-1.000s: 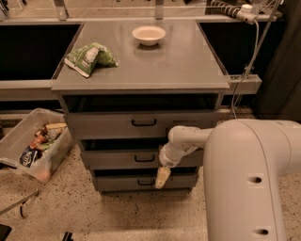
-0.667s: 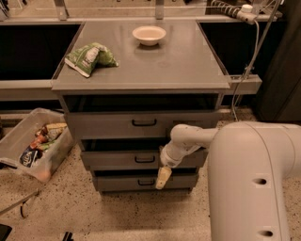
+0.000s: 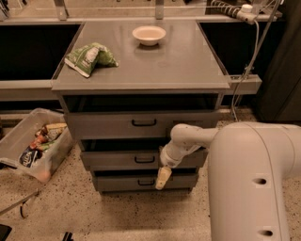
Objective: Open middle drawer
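Observation:
The grey cabinet has three drawers. The middle drawer has a flat grey front with a small black bar handle, and it stands slightly out from the cabinet with a dark gap above it. My gripper hangs from the white arm in front of the cabinet, just right of and below that handle, its tan tip down over the lowest drawer. It holds nothing that I can see. The top drawer is above.
A green chip bag and a white bowl sit on the cabinet top. A clear bin of snacks stands on the speckled floor at left. A cable and power strip hang at right. My white arm body fills the lower right.
The view of the cabinet has stayed the same. My gripper has stayed by the middle drawer's handle, shifting only slightly. The drawer gaps look the same.

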`<state>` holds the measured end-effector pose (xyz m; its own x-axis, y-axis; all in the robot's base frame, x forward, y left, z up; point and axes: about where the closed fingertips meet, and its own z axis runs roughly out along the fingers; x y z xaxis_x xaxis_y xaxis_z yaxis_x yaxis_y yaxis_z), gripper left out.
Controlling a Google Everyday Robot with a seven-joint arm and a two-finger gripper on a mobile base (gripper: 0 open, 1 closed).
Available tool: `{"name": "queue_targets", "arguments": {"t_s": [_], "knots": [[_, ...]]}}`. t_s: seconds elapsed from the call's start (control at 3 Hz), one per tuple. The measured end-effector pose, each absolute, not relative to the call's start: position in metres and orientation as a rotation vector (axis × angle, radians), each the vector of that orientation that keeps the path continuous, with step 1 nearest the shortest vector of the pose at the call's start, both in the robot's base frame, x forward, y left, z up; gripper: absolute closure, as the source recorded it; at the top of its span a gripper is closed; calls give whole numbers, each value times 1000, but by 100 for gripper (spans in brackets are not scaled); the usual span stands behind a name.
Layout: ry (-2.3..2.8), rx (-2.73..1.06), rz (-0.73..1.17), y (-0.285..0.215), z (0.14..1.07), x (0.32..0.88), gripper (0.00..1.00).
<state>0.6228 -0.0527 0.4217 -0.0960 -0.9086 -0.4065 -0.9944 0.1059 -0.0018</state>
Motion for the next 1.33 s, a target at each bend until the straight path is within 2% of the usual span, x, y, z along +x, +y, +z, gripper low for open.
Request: {"name": "queue_targets", "arguments": {"t_s": [1.33], "knots": [[2114,-1858,518,-53,425,594,0]]}}
